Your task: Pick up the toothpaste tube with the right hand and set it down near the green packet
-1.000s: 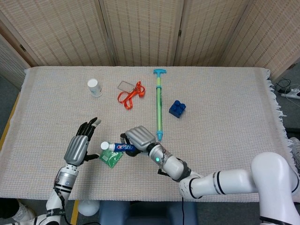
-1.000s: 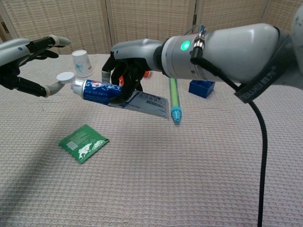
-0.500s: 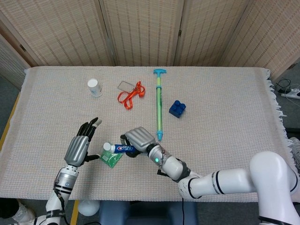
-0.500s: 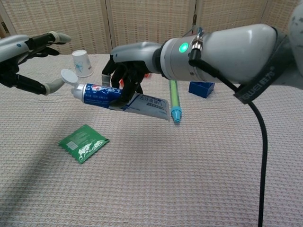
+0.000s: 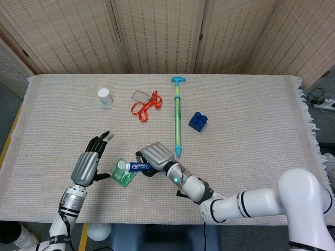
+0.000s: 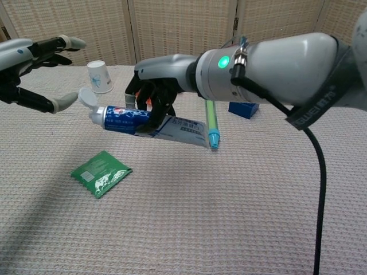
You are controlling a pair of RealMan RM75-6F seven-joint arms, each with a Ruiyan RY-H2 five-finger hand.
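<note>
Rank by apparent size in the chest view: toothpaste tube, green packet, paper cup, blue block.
1. toothpaste tube, though held nearest the camera by the right hand
2. green packet
3. paper cup and blue block, too alike to rank

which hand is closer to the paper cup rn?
Left. The left hand hovers open, nearer the paper cup; the right hand, holding the toothpaste tube, sits farther right.

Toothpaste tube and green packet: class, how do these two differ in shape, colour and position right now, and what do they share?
The toothpaste tube is long, blue and white with a white cap; the green packet is flat, squarish and green. The tube is held in the air by the right hand, roughly level; the packet lies flat on the table, untouched. The tube hangs above and just beyond the packet. Both sit near the table's front left, close to the open left hand.
</note>
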